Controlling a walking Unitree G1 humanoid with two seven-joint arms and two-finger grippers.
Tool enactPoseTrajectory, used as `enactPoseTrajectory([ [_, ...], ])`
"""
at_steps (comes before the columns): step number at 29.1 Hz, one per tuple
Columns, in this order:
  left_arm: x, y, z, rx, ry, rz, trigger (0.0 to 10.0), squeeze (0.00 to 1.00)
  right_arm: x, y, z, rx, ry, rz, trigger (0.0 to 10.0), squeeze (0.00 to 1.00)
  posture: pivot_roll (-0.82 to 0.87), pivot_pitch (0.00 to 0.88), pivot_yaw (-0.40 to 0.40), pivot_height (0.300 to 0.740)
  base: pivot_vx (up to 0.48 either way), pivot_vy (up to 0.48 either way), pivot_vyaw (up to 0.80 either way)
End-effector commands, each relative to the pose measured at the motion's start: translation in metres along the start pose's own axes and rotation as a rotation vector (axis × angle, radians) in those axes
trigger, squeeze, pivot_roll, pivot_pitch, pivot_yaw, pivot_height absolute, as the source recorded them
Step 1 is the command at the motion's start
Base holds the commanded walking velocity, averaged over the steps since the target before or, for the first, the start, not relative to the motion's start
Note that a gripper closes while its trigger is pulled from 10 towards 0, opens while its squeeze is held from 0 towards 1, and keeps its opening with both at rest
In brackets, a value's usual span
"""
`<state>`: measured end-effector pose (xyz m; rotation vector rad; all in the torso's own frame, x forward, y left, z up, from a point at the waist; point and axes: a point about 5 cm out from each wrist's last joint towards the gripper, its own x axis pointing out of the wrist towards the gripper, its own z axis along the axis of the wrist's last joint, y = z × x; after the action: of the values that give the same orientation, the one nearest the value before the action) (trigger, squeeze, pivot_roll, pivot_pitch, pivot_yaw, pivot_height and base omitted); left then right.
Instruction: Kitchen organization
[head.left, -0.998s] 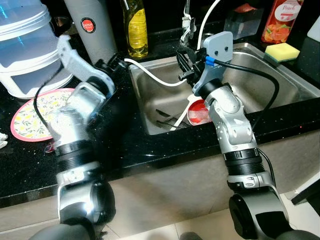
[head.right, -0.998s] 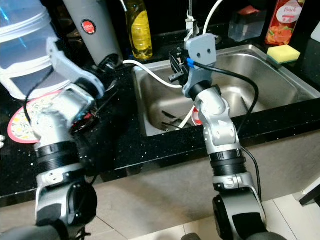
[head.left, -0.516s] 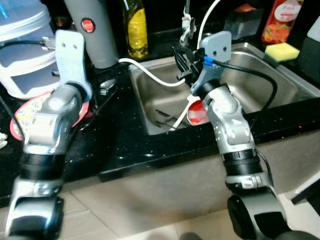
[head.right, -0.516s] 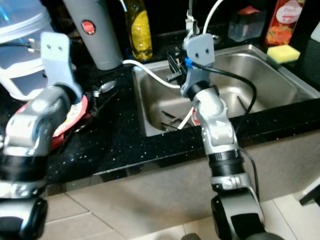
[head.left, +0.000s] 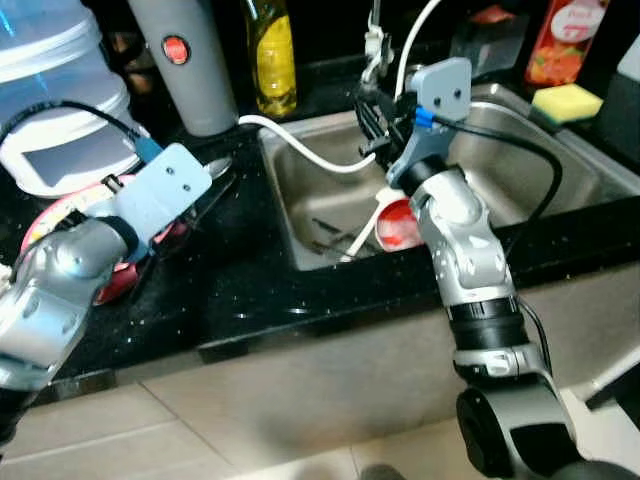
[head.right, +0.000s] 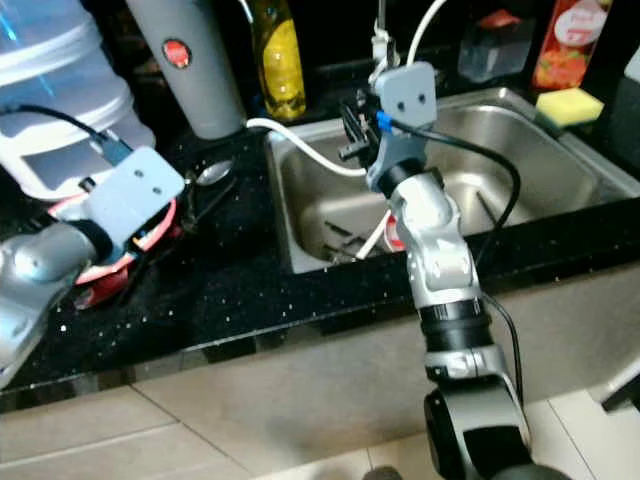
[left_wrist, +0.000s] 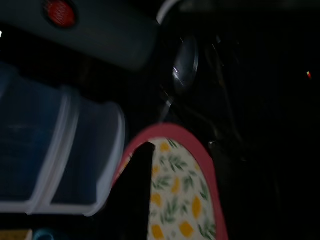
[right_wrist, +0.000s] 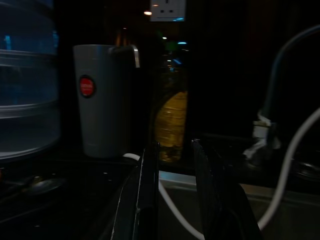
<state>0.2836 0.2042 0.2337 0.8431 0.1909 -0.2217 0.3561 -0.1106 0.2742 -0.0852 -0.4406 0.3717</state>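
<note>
- Left gripper (left_wrist: 145, 165): low, at the pink-rimmed plate (left_wrist: 175, 200) by the left end of the black counter (head.left: 250, 290); in the left wrist view one dark finger lies across the plate's patterned face; I cannot make out the second finger, so I cannot tell whether the fingers are parted or closed, or whether they hold the plate
- Plate: at the left gripper, beside the stacked clear containers (head.left: 60, 110) and near the grey tumbler (head.left: 195, 65)
- Spoon (left_wrist: 182, 65): on the counter beyond the plate, between it and the tumbler; long axis runs roughly away from the left gripper, bowl at the far end
- Right gripper (right_wrist: 172, 185): raised above the near-left part of the steel sink (head.left: 560, 170); fingers a narrow gap apart, holding nothing, aimed toward the tumbler and the yellow bottle (head.left: 272, 55)
- Sink contents: red bowl (head.left: 400, 225) and dark utensils (head.left: 330, 240) on the sink floor, below and behind the right wrist; white hose (head.left: 300, 150) draped over the rim
- Sponge (head.left: 565, 100): on the far right rim
- Judgement: plate and spoon lie nearest the left arm; sink items fall to the right
</note>
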Motion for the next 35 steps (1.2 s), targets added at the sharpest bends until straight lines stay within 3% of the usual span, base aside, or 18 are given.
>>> enactPoseTrajectory([
  [1,0.001,-0.001,-0.01,0.027,0.06,-0.006,10.0,1.0,0.0,0.004,-0.002,0.02,0.007,0.009,10.0,0.0,-0.06,0.011,0.07,0.74,0.0,0.0,0.0],
  [3,0.005,-0.006,-0.013,0.04,0.073,-0.031,10.0,1.0,0.001,0.007,-0.003,0.023,0.007,0.018,10.0,0.0,-0.06,0.009,0.068,0.74,0.0,0.0,0.0],
  [4,0.006,-0.009,-0.013,0.051,0.072,-0.05,10.0,0.0,0.001,0.008,-0.003,0.024,0.006,0.022,10.0,0.0,-0.07,0.006,0.069,0.74,0.0,0.0,0.0],
  [9,0.003,-0.021,-0.014,0.088,0.075,-0.146,10.0,0.0,0.001,0.007,-0.002,0.019,0.003,0.019,10.0,0.0,-0.07,0.0,0.073,0.74,0.0,0.0,0.0],
  [16,0.0,-0.036,-0.035,0.167,0.154,-0.245,10.0,0.0,0.0,0.001,-0.002,0.014,0.003,-0.007,10.0,0.0,-0.07,0.0,0.076,0.74,0.0,0.0,0.0],
  [17,-0.001,-0.036,-0.04,0.189,0.176,-0.245,7.2,0.0,0.0,0.002,-0.003,0.014,0.006,-0.005,10.0,0.0,-0.07,0.0,0.073,0.74,0.0,0.0,0.0],
  [18,-0.001,-0.036,-0.04,0.189,0.176,-0.245,7.2,0.0,0.0,0.002,-0.003,0.014,0.006,-0.005,10.0,0.0,-0.07,0.0,0.073,0.74,0.0,0.0,0.0],
  [19,-0.002,-0.035,-0.045,0.215,0.201,-0.238,0.0,0.0,0.0,0.003,-0.003,0.015,0.006,0.002,10.0,0.0,-0.07,0.0,0.072,0.74,0.0,0.0,0.0],
  [20,-0.003,-0.033,-0.052,0.259,0.233,-0.23,0.0,0.0,0.002,0.005,-0.003,0.014,0.005,0.011,10.0,0.0,-0.07,0.0,0.069,0.74,0.0,0.0,0.0],
  [26,0.0,-0.028,-0.06,0.34,0.28,-0.192,0.0,0.0,0.003,0.004,-0.001,0.01,0.004,0.01,10.0,0.0,-0.08,0.001,0.072,0.74,0.0,0.0,0.0],
  [35,0.016,-0.023,-0.059,0.353,0.25,-0.115,0.0,0.0,0.0,0.001,-0.003,0.001,0.008,-0.003,10.0,0.0,-0.11,0.0,0.079,0.74,0.0,0.0,0.0],
])
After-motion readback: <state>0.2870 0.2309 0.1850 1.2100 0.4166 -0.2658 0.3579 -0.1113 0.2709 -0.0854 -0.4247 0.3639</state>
